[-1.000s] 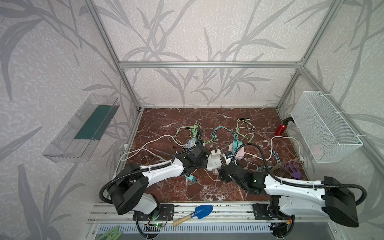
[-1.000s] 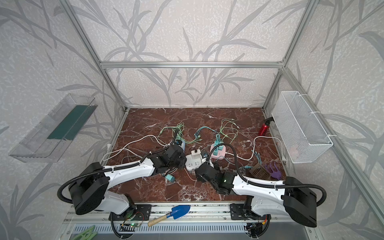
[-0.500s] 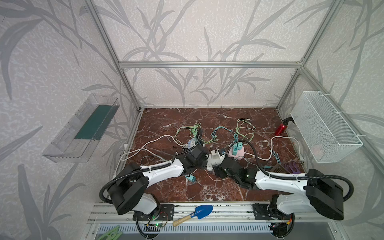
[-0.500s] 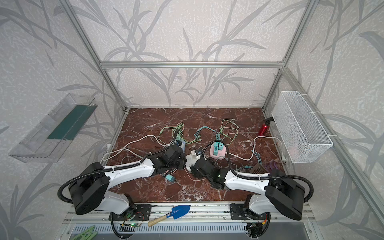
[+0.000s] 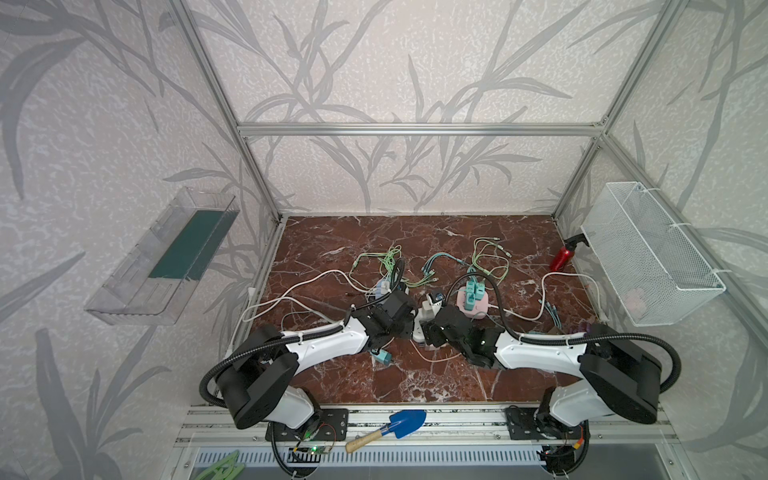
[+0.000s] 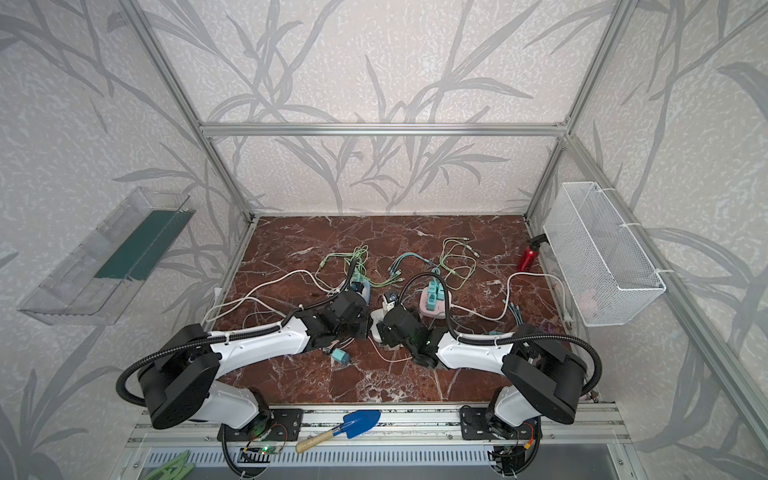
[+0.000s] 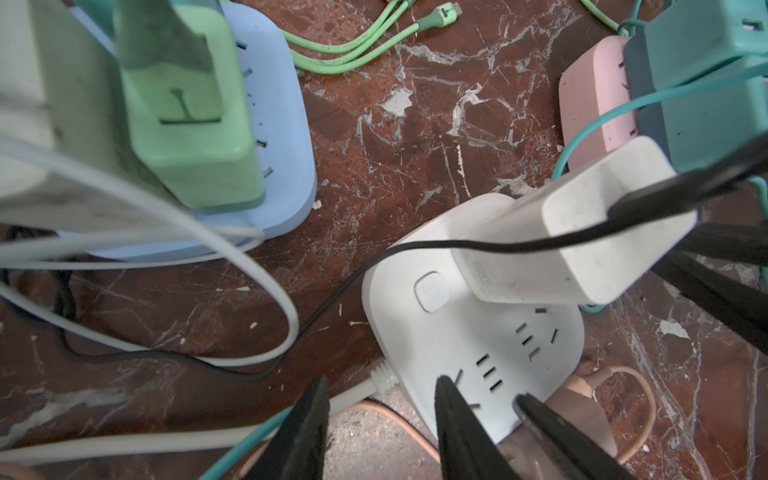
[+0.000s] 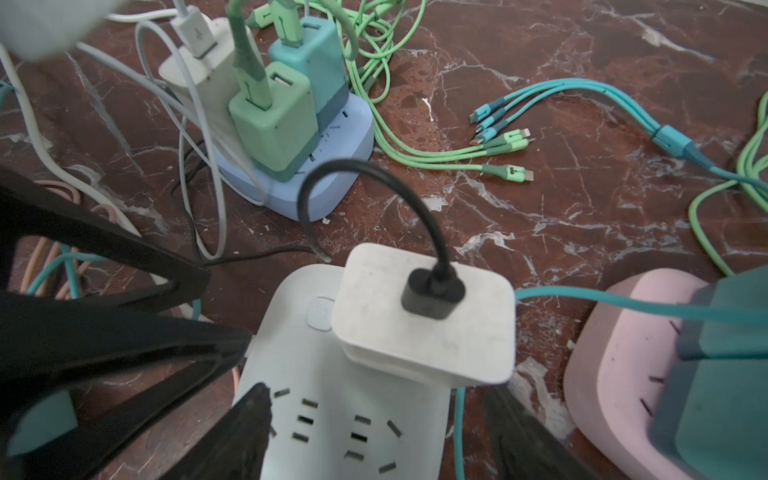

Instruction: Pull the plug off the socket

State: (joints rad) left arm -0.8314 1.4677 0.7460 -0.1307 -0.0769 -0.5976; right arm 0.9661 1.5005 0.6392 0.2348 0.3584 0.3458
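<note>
White cube charger plug [image 8: 424, 328] with black cable [image 8: 365, 174] is seated in the white power strip [image 8: 332, 415] on the red-brown marble tabletop [image 8: 540, 187], between a pale blue power strip [image 8: 359, 133] and a pink power strip [image 8: 602, 353]. Right gripper [image 8: 376, 399]: jaws wide, one finger either side of the white strip, just short of the plug; no contact confirmed. Left gripper [image 7: 381, 386]: jaws narrow, straddling the strip's cord-end corner; cannot tell whether they clamp it. Risks: the right fingers sit low, so closing here may pinch the strip body instead of the plug; the teal cable [image 8: 602, 301] runs beside one finger and could get trapped; if the left hold is weak, the whole strip lifts with the plug. Versus a second ago: right arm has come forward from nearer the front rail up to the strip, jaws narrower; left arm and strip unmoved
</note>
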